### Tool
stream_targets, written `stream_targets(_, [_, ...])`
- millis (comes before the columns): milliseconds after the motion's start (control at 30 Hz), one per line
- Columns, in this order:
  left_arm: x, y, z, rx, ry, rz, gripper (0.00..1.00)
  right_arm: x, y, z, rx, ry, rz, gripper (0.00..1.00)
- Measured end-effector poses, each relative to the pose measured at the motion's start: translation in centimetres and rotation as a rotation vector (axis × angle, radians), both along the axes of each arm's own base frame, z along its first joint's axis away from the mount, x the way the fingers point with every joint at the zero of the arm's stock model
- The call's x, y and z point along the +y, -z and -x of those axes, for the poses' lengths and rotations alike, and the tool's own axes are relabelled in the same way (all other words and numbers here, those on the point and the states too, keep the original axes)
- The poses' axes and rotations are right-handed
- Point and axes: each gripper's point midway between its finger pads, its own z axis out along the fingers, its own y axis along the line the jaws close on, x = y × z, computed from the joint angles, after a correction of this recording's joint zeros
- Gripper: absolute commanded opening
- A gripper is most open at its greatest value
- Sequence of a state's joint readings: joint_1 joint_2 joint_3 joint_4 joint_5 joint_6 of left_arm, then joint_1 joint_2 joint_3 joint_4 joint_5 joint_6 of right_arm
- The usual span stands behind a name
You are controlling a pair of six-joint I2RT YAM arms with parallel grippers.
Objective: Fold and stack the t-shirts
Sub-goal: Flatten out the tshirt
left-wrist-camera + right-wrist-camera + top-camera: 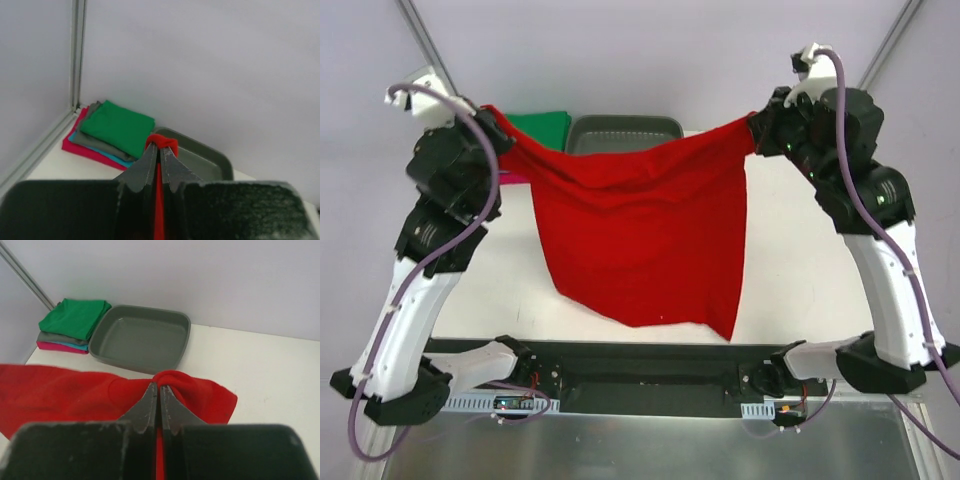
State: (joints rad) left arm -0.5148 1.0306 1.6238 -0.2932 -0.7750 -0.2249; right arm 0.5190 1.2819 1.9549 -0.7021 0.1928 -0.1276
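A bright red t-shirt hangs spread in the air between my two grippers, its lower edge reaching toward the table's near edge. My left gripper is shut on its left top corner; the red cloth bunches at the fingertips. My right gripper is shut on the right top corner, where red cloth folds over the tips. A stack of folded t-shirts, green on top of grey, teal and magenta, lies at the far left corner.
A grey plastic tub stands at the back centre, right of the folded stack, also in the right wrist view. The white table ends at a black rail at the near edge. Walls close the back.
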Motion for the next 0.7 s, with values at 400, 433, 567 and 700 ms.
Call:
stream_targets(400, [3.7, -1.5, 6.0, -0.121, -0.016, 0.037, 0.00, -2.4, -0.9, 0.5, -0.019, -0.027, -0.065, 0.00])
stream_targets(433, [4.1, -0.1, 7.2, -0.130, -0.003, 0.074, 0.00, -3.0, -0.2, 1.0, -0.010, -0.020, -0.068, 0.01])
stream_targets(567, [2.3, 7.9, 9.4, -0.111, 0.167, 0.226, 0.00, -4.4, 4.3, 1.5, 0.076, 0.005, -0.057, 0.01])
stream_targets(700, [-5.9, 21.3, 7.8, 0.147, 0.483, 0.380, 0.00, -6.4, 9.2, -0.1, 0.214, 0.069, -0.042, 0.01])
